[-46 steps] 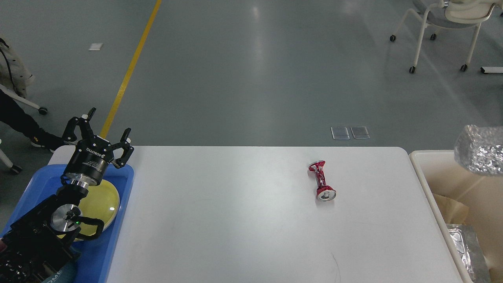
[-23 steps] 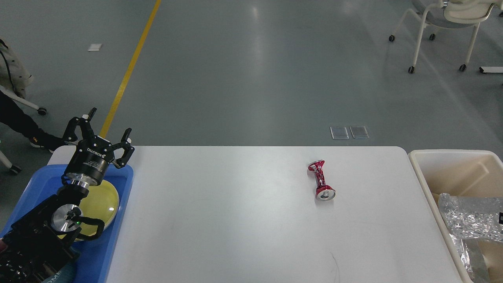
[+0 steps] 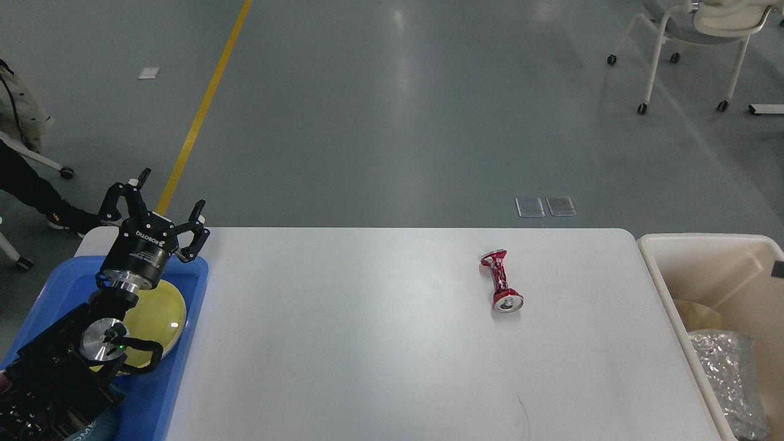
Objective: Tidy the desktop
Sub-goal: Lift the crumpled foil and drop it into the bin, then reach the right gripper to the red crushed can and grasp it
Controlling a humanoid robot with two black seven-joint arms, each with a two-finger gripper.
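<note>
The white-grey desktop fills the middle of the head view. A crushed red drink can lies on its side on the right half of it. My left gripper is open and empty, held above the far end of the blue tray at the table's left edge. Only a small dark sliver at the right frame edge, over the cream bin, may be my right gripper; its fingers do not show.
A yellow-green plate lies in the blue tray, partly under my left arm. The cream bin holds a crumpled foil wad and brown paper. A wheeled chair stands far right; a person is at far left.
The foil wad dropped from above the bin's far end into the bin and settled at its near end. The dark sliver at the right edge moved up. Left arm and can unmoved.
</note>
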